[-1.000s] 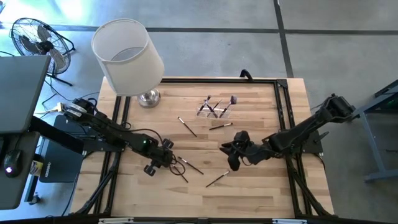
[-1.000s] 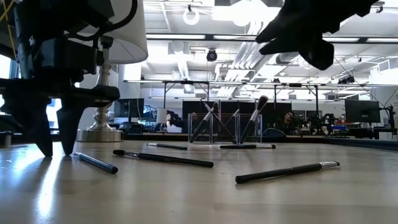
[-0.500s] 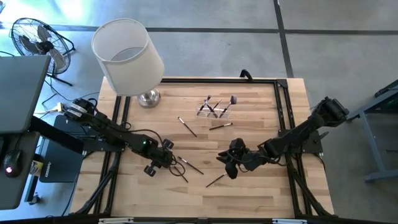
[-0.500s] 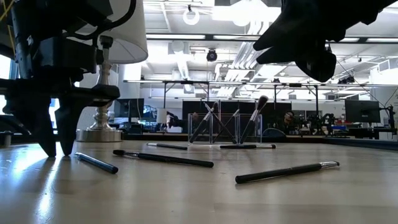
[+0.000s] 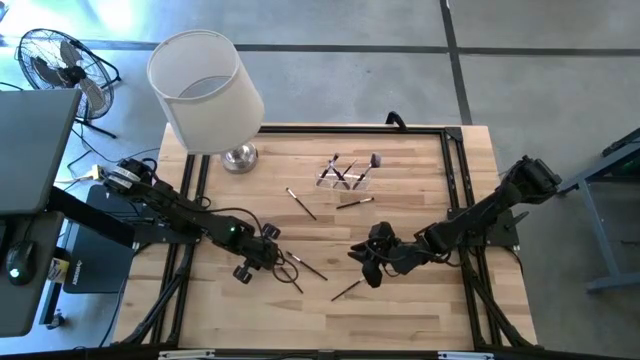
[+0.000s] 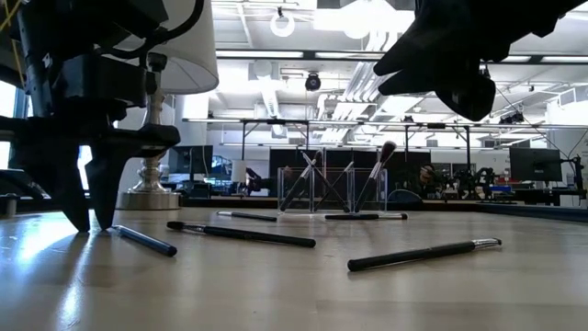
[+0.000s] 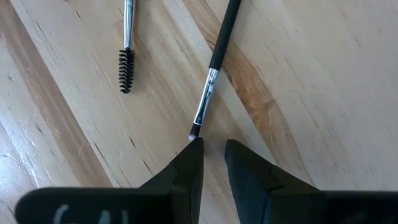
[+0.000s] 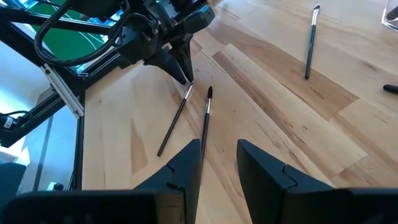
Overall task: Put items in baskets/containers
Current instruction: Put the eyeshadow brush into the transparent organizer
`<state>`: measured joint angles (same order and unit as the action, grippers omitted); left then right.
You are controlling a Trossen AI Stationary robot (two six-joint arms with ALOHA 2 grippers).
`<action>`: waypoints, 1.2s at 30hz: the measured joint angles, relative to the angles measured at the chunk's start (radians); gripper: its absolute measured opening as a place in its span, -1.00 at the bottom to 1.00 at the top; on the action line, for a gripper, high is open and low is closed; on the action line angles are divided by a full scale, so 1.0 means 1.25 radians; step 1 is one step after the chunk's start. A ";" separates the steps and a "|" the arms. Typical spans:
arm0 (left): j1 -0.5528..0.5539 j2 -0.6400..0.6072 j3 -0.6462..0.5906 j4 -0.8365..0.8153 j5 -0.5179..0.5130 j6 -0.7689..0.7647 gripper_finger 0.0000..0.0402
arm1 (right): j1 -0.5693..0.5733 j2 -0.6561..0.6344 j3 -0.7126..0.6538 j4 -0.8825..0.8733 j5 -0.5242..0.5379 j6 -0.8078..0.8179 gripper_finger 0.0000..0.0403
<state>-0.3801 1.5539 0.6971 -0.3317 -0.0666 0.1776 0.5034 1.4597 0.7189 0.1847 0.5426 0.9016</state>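
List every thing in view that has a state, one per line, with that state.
Left tool: low at the table, narrow gap, holding nothing, at a brush tip.
Right tool: raised, open, empty.
Clear holder: upright, several brushes standing in it.
Loose brushes: lying flat on the table.
Spoolie brush: flat, untouched.
Lamp: upright.

Grey concrete floor (image 5: 350, 70), floor fan (image 5: 60, 65), ceiling lights (image 6: 354, 14).

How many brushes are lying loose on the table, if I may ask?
5: two brushes at the left hand, one near the right hand, two before the holder. Arms may hide more.
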 joint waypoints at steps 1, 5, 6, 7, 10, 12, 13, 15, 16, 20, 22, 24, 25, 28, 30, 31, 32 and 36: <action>0.000 0.000 0.000 0.000 0.000 0.000 -0.65 | 0.000 0.000 0.000 0.000 0.000 -0.002 -0.51; 0.000 0.000 0.001 -0.003 -0.017 -0.007 -0.54 | 0.000 0.000 0.000 0.000 0.000 -0.003 -0.51; 0.000 0.000 0.001 -0.005 -0.024 -0.011 -0.50 | 0.000 0.000 0.000 0.000 0.000 -0.003 -0.51; 0.000 0.000 0.002 -0.008 -0.032 -0.019 -0.46 | 0.000 0.000 0.000 0.000 0.000 -0.003 -0.51; 0.000 0.000 0.002 -0.016 -0.043 -0.024 -0.34 | 0.000 0.000 0.000 0.000 0.000 -0.003 -0.51; 0.000 0.000 0.002 -0.015 -0.049 -0.024 -0.28 | 0.000 0.000 0.000 0.000 -0.001 -0.003 -0.51; 0.000 0.000 0.002 -0.013 -0.052 -0.024 -0.25 | 0.000 0.000 0.000 0.000 -0.003 -0.003 -0.51; 0.000 0.000 0.002 -0.005 -0.060 -0.024 -0.21 | 0.000 0.000 0.000 0.000 -0.006 -0.003 -0.51; 0.000 0.000 0.001 0.000 -0.060 -0.023 -0.19 | 0.000 0.000 0.000 0.000 -0.006 -0.003 -0.51; 0.001 0.001 -0.001 0.029 -0.052 -0.018 -0.18 | 0.000 -0.001 0.000 0.000 -0.007 -0.004 -0.51; 0.003 0.001 -0.002 0.033 -0.034 -0.003 -0.19 | 0.000 -0.001 0.000 0.000 -0.007 -0.004 -0.51; 0.003 0.001 -0.001 0.032 -0.016 0.008 -0.23 | 0.000 -0.001 0.000 -0.001 -0.007 -0.004 -0.51; 0.003 0.001 -0.001 0.031 -0.010 0.008 -0.26 | 0.000 -0.001 0.000 0.000 -0.007 -0.007 -0.51; 0.003 0.001 -0.001 0.036 0.000 0.010 -0.37 | 0.000 -0.001 0.000 0.000 -0.006 -0.009 -0.51; 0.003 0.001 -0.001 0.043 0.009 0.010 -0.43 | 0.000 -0.001 0.000 0.000 -0.007 -0.009 -0.51; 0.003 0.001 -0.001 0.047 0.014 0.010 -0.46 | 0.000 -0.001 0.000 0.000 -0.006 -0.009 -0.51; 0.003 0.001 -0.001 0.050 0.019 0.010 -0.49 | 0.000 -0.001 0.000 0.000 -0.006 -0.009 -0.51; 0.002 0.001 -0.001 0.069 0.030 0.002 -0.57 | 0.000 -0.001 0.000 -0.001 -0.006 -0.009 -0.51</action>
<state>-0.3772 1.5551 0.6956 -0.2455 -0.0289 0.1795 0.5034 1.4590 0.7189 0.1841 0.5346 0.8898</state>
